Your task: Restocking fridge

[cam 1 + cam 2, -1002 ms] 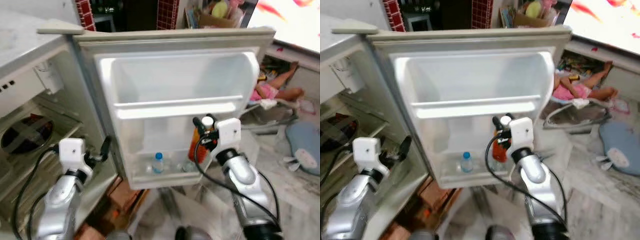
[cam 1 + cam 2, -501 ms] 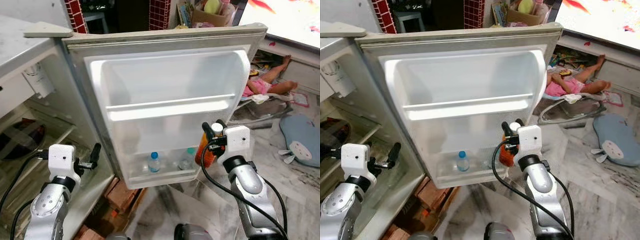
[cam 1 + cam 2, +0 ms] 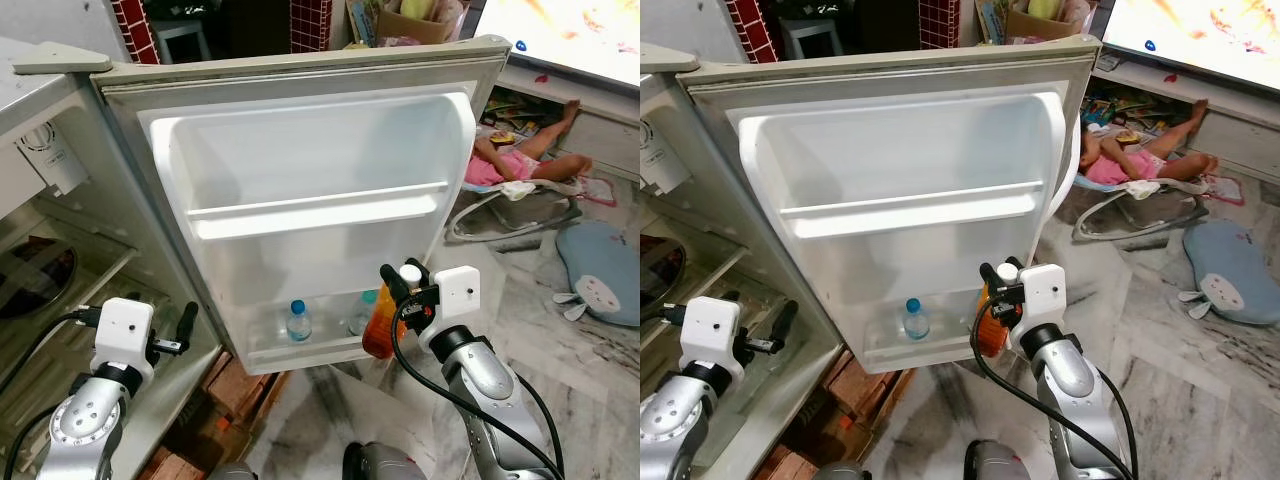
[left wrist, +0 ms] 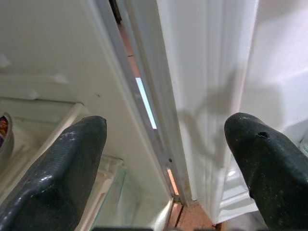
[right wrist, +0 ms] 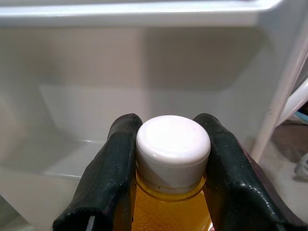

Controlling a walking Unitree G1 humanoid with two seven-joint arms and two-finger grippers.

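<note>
Two bottles (image 3: 298, 320) stand in the lowest shelf of the open fridge door (image 3: 310, 140). Just beside that shelf, the right end effector (image 3: 397, 276) is clenched around the neck of an orange juice bottle (image 3: 380, 325) with a white cap. Near the fridge's hinge edge, the left end effector (image 3: 186, 322) hangs spread apart, grasping nothing.

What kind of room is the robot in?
Probably a home's living area with a fridge in it: an open fridge door, a baby bouncer on the marble floor, and toys piled nearby.
</note>
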